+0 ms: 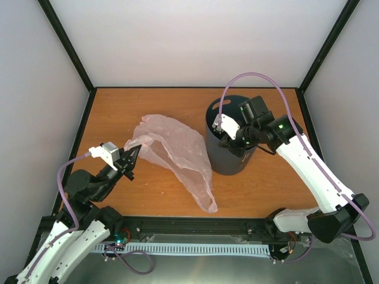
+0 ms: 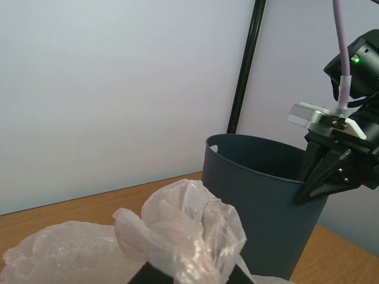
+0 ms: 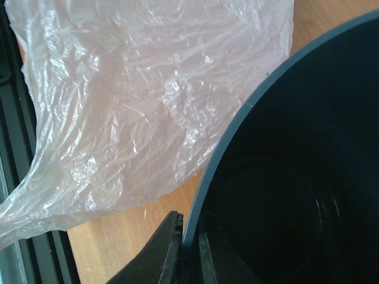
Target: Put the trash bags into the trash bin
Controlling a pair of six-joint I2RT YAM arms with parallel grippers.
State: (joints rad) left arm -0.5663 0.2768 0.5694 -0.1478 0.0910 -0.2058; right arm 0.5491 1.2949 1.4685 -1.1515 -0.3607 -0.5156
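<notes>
White walls (image 1: pixel 195 35) box in an orange-brown wooden table (image 1: pixel 260 189). From above, the pale-pink trash bag (image 1: pixel 177 148) sprawls across the middle of it, wholly outside the dark grey trash bin (image 1: pixel 222 158), which stands upright just to its right; the left gripper (image 1: pixel 135 152) pinches the bag's bunched left end, while a long tail trails towards the near edge; the right gripper (image 1: pixel 227 141) sits on the bin's rim.

In the left wrist view the jaws are closed on a crumpled wad of film (image 2: pixel 183 231); beyond it, the bin (image 2: pixel 249 189) has the other gripper (image 2: pixel 314 180) clamped to its rim.

The right wrist view shows its jaws narrowed onto that rim (image 3: pixel 237 130), one finger inside and one outside; the bag (image 3: pixel 142 100) lies beside the bin's wall.

The likely trouble: the bag looks bigger than the bin, so its tail may drape outside or snag the rim; the thin film could slip from the pinch; a dragging bag might tilt the bin if the rim grip gives.
</notes>
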